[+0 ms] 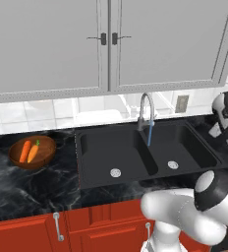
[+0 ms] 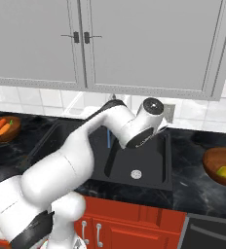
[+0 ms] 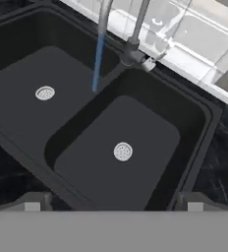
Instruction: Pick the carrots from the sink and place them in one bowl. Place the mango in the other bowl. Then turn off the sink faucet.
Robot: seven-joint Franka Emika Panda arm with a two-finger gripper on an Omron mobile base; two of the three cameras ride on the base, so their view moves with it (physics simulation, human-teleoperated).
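Observation:
Two orange carrots (image 1: 30, 151) (image 2: 2, 127) lie in the brown wooden bowl (image 1: 48, 146) (image 2: 15, 127) on the counter left of the black sink (image 1: 101, 147) (image 2: 151, 163) (image 3: 150, 118). The yellow-green mango (image 2: 224, 171) rests in the other bowl (image 2: 217, 158) on the right counter. From the silver faucet (image 1: 145, 110) (image 3: 131, 47) a blue water stream (image 1: 149, 135) (image 3: 98, 64) runs onto the divider between the basins. My gripper (image 3: 113, 203) hangs open and empty above the near edge of the right basin, looking towards the faucet base.
Both basins hold nothing but their silver drains (image 3: 122, 151) (image 3: 45, 92). Grey wall cabinets (image 1: 106, 44) hang above the tiled backsplash. A wall outlet (image 1: 182, 103) sits right of the faucet. Red base cabinets (image 1: 86, 229) run below the dark marble counter (image 1: 32, 192).

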